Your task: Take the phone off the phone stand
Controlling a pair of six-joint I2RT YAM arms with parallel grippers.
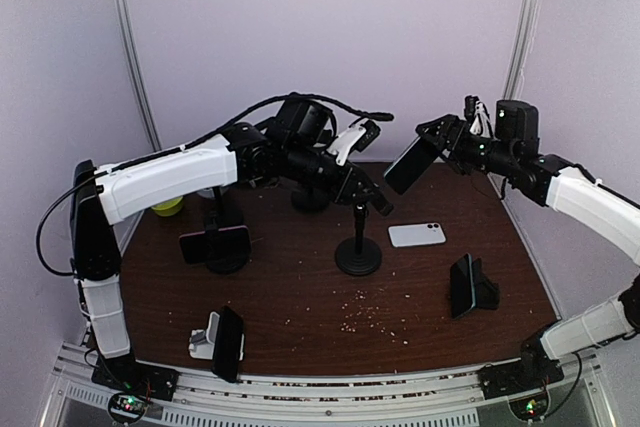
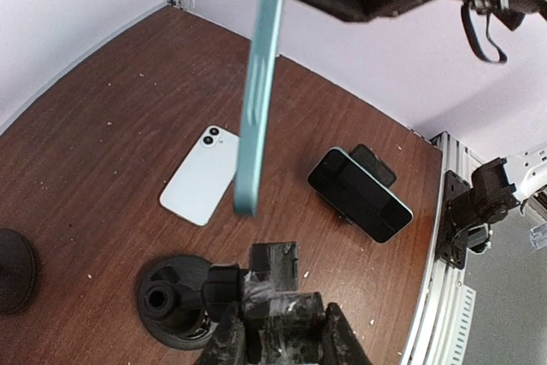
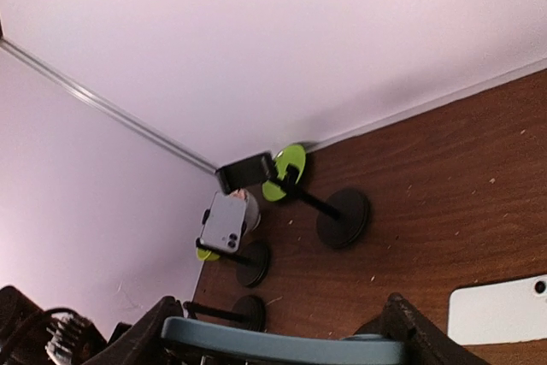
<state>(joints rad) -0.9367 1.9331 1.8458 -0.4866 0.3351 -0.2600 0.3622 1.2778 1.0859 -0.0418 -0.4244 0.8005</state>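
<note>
A: While the left gripper (image 2: 278, 335), jaws narrow, pinches the phone stand (image 1: 358, 252), where's the phone (image 1: 411, 163)?
B: Off it, aloft at 1 o'clock, clamped in the right gripper (image 3: 282, 339). Next needs a bare bench (image 1: 300, 297) spot.
A: Obstacles?
B: Propped phone (image 1: 462, 285) at 4 o'clock, white phone (image 1: 417, 235) flat at 3.

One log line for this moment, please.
right fingers: shut on phone | phone: airborne, clear of stand | left fingers: shut on stand head | white phone: flat on table
</note>
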